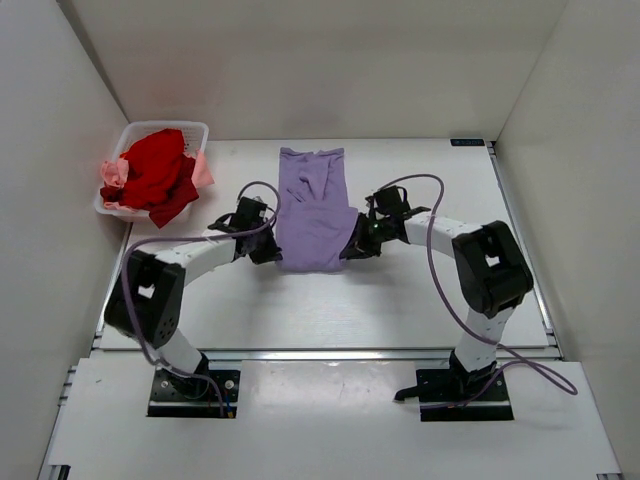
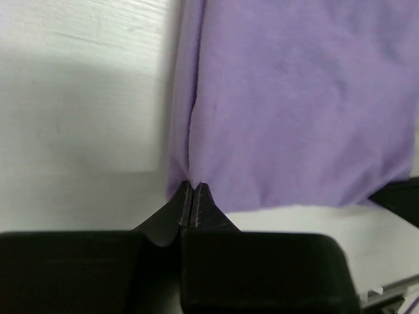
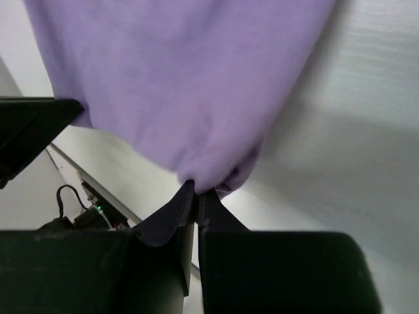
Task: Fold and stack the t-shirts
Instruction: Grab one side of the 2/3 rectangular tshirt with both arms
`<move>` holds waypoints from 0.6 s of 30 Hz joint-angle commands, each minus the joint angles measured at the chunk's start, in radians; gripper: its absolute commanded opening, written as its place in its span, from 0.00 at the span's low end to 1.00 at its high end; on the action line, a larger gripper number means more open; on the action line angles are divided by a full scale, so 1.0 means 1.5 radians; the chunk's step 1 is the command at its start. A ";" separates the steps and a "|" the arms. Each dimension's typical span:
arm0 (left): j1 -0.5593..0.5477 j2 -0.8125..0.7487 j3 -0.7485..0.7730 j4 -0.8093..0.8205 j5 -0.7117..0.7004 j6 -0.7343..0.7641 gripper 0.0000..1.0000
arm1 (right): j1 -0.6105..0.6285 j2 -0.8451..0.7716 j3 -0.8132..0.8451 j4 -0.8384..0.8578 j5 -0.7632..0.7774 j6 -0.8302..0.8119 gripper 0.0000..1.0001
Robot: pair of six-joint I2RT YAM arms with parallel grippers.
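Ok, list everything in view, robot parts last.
lavender t-shirt: one, light purple, spread on the middle of the table
red t-shirt: one, bright red, heaped in the basket
pale pink t-shirt: one, pink, under the red one in the basket
basket: one, white plastic, far left corner
table: one, white
left gripper: one, black, shut on the lavender t-shirt's near left corner
right gripper: one, black, shut on its near right corner
cables: two, purple, one looped by each gripper

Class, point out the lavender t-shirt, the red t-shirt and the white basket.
lavender t-shirt (image 1: 315, 215): top external view, middle of the cloth.
red t-shirt (image 1: 155, 170): top external view, bunched centre.
white basket (image 1: 170, 124): top external view, far rim.
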 commanded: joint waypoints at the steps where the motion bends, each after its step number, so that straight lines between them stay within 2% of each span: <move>1: -0.014 -0.118 -0.014 -0.034 -0.025 -0.004 0.00 | 0.000 -0.083 0.015 -0.025 0.008 -0.017 0.00; 13: -0.051 -0.290 -0.249 -0.051 -0.016 -0.041 0.00 | 0.067 -0.192 -0.178 -0.047 0.031 -0.019 0.00; 18: -0.050 -0.373 -0.292 -0.088 0.011 -0.055 0.00 | 0.096 -0.235 -0.183 -0.121 0.045 -0.041 0.00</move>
